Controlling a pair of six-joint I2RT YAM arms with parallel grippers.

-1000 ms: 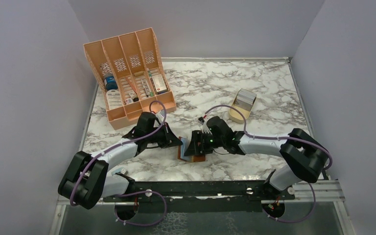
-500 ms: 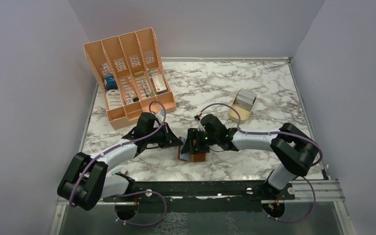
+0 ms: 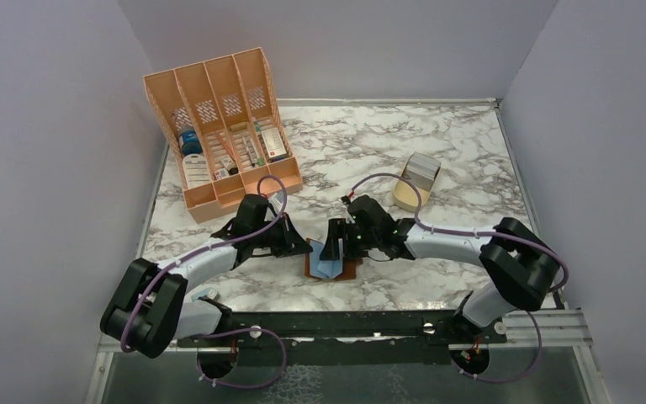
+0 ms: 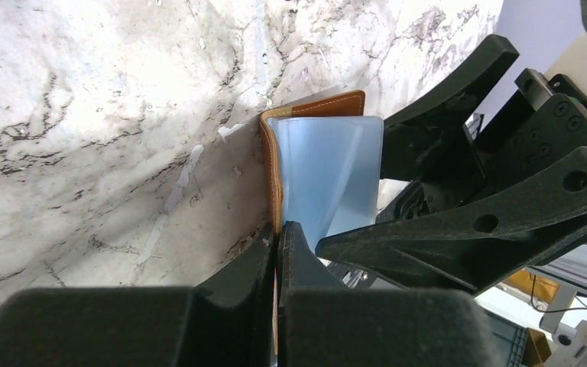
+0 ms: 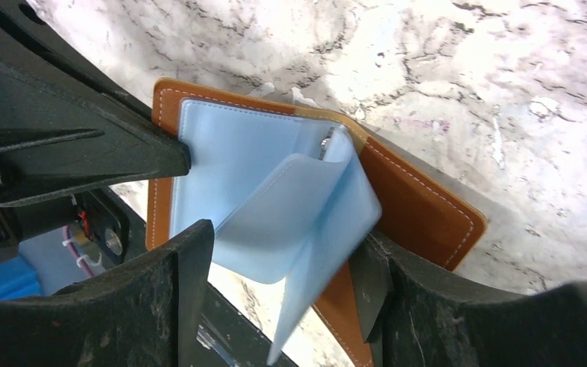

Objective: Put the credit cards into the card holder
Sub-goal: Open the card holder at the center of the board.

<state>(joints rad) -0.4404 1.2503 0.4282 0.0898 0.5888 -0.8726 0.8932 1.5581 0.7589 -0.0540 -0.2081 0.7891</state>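
Protruding from left tool (image 4: 277, 235) (card holder (image 4: 329, 168))

The right gripper (image 3: 335, 249) has swung back a bit toward its own side after nudging left half a second ago. Now the bluish sleeves (image 3: 326, 268) of the card holder (image 3: 349, 272) are fanned out in plain sight. Before, only a bit of them showed beside the brown leather.
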